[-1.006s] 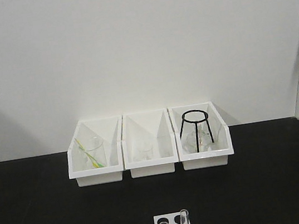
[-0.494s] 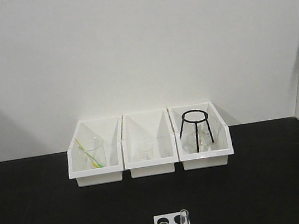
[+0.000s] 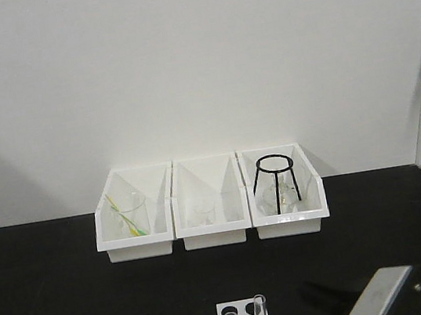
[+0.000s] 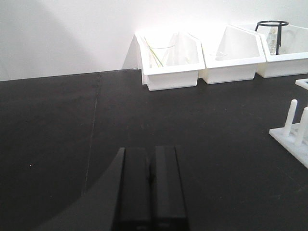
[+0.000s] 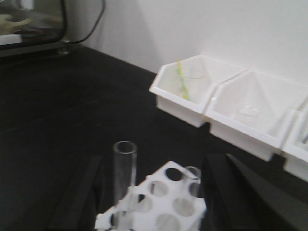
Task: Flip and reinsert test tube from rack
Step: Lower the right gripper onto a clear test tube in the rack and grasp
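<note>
facing a small white plastic rack (image 5: 166, 202), the empty right gripper (image 5: 156, 192) gapes, lined up to seize its slim clear glass tube (image 5: 124, 168); the left gripper (image 4: 151, 187) sits closed, idle.

Front view: light fell even and bright on white wall (image 3: 197, 64); soft shadow lay across its left side. Black table (image 3: 56, 291) read dull, matte.
Left wrist view: bins (image 4: 171, 62) and wall behind them were blown out. Left gripper (image 4: 150, 159) sat dark and soft in foreground.
Right wrist view: whole frame was soft. Far bins blurred most, test tube (image 5: 124, 173) slightly sharper.
</note>
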### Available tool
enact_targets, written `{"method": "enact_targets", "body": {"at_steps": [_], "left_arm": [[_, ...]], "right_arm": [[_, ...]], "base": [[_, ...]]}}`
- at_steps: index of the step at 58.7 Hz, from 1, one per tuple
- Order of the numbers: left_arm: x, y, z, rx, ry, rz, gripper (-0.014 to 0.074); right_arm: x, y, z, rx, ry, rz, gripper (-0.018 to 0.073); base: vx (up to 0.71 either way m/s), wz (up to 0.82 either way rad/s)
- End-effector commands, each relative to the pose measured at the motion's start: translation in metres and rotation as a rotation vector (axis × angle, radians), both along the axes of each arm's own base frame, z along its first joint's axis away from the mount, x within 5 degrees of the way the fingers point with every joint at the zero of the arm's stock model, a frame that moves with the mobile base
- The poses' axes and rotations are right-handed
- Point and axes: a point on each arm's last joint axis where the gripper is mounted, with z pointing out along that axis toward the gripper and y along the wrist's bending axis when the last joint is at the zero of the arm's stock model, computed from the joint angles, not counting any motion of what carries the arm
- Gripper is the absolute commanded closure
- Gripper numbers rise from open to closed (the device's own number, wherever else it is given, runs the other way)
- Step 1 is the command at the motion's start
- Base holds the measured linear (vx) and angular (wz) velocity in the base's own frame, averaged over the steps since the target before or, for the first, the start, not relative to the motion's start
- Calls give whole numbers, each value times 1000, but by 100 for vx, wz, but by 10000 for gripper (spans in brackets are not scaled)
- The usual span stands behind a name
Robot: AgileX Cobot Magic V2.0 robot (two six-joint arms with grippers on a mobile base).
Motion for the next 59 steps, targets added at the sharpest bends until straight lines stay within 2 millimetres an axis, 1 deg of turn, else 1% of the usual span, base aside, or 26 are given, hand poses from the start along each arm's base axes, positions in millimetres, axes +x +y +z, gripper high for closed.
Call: {"method": "enact_targets", "body": {"at_steps": [1, 6, 10, 21, 28, 36, 39, 43, 47, 51, 56, 57, 59], "left_arm": [[0, -1, 9, -21, -86, -13, 602], [0, -1, 9, -21, -86, -13, 602], [0, -1, 9, -21, -86, -13, 602], [0, -1, 9, -21, -86, -13, 602], [0, -1, 9, -21, -86, -13, 602], [0, -1, 9, -21, -86, -13, 602], [0, -1, 9, -21, -86, -13, 602], [0, -1, 9, -21, -86, -13, 602], [0, -1, 9, -21, -86, -13, 602], [0, -1, 9, -21, -86, -13, 602], [0, -1, 9, -21, -86, -13, 602], [0, -1, 9, -21, -86, -13, 602], [0, -1, 9, -21, -86, -13, 602]], "right_arm": [[4, 17, 8, 108, -105, 80, 85], [11, 23, -6, 122, -86, 95, 85], [17, 29, -12, 130, -79, 101, 85], [38, 45, -17, 125, -66, 119, 85], [51, 56, -25, 112, -54, 135, 85], [60, 61, -32, 107, -42, 136, 100], [60, 61, -33, 111, -42, 133, 127], [61, 61, -33, 111, -42, 132, 200], [60, 61, -33, 116, -47, 134, 295], [60, 61, -33, 114, -50, 135, 426], [60, 61, -33, 114, -51, 136, 561], [60, 61, -33, 114, -50, 135, 578], [60, 61, -32, 115, -51, 135, 576]], "base": [[0, 0], [0, 0], [0, 0], [0, 0], [0, 0], [0, 0], [0, 0], [0, 0], [0, 0], [0, 0], [0, 0], [0, 0], [0, 0]]}}
